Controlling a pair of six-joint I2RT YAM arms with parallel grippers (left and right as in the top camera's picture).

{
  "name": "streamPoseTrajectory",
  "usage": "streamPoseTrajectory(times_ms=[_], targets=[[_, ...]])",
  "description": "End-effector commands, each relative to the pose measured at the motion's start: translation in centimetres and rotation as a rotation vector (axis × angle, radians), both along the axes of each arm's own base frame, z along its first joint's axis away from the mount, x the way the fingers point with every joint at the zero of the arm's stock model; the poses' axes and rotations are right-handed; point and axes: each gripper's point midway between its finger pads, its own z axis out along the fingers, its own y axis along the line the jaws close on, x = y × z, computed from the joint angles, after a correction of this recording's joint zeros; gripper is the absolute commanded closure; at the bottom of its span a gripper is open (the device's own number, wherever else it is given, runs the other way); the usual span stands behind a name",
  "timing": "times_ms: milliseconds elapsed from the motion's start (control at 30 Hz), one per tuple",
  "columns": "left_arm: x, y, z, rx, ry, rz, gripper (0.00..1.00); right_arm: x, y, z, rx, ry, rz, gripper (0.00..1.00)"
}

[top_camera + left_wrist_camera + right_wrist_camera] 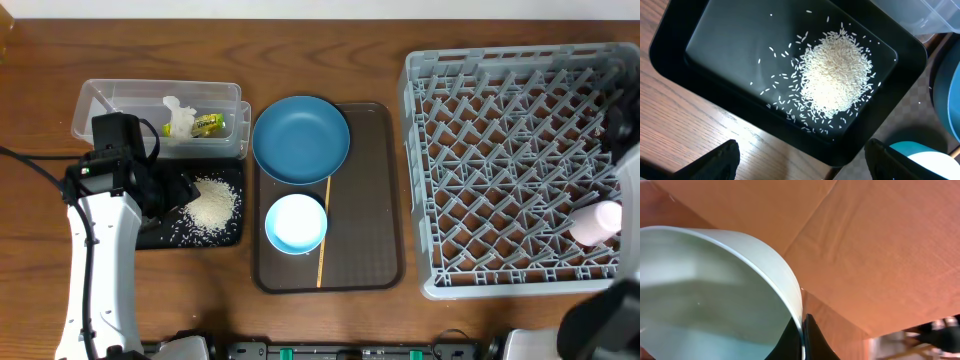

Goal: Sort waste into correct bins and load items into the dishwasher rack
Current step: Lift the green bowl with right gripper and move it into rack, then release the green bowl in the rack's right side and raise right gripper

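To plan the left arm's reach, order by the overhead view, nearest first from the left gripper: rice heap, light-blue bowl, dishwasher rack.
1. The rice heap, in the black tray beside the left gripper.
2. The light-blue bowl, on the brown tray, middle.
3. The dishwasher rack, far right.

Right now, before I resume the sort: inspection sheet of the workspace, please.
Surface: wooden table, bare where visible.
Job's things: tissue and wrapper in clear tub; rice heaped in black tray; plate, blue bowl and chopstick on brown tray; cup in rack, right side.
Clutter: nothing seen.
Pincers: left pincer open over black tray; right pincer shut on green bowl rim.
Cables: black cable beside left arm.
Surroundings: nothing seen clearly.
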Motion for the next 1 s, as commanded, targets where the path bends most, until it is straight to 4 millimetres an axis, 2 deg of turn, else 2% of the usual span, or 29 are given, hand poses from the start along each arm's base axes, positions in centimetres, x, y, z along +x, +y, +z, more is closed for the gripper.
streamPoseTrajectory(times_ms=[0,100,200,367,633,767,867,967], targets=[[-0.2,0.4,-0.1,0.016,0.010,0.010,0.18,-0.9,-1.3,-0.7,-0.092,0.132,-0.106,0.99],[-0.2,0.4,-0.1,0.016,0.010,0.010,0.18,-1.0,-1.9,-1.9,-0.144,0.207,-0.170,0.99],[-0.2,0.4,-0.1,0.016,0.010,0.010,0.18,-0.3,-2.1,-4.0,-0.142,0.264,-0.173,0.99],[-0.2,0.4,-0.1,0.016,0.010,0.010,0.18,1.0,-1.5,-6.9,-0.125,0.332,-0.142,0.99],[-0.2,0.4,-0.1,0.016,0.010,0.010,0.18,4.2,1.2,-11.3,-0.037,0.381,0.005,0.99],[-0.2,0.4,-0.1,0.016,0.010,0.010,0.18,5.4,3.1,-12.6,0.008,0.394,0.083,0.99],[-0.2,0.4,-0.1,0.016,0.010,0.010,0.17,5.7,4.5,-13.4,0.041,0.412,0.123,0.98],[-0.2,0.4,-0.1,0.016,0.010,0.010,0.18,5.5,5.9,-14.5,0.092,0.464,0.171,0.93]])
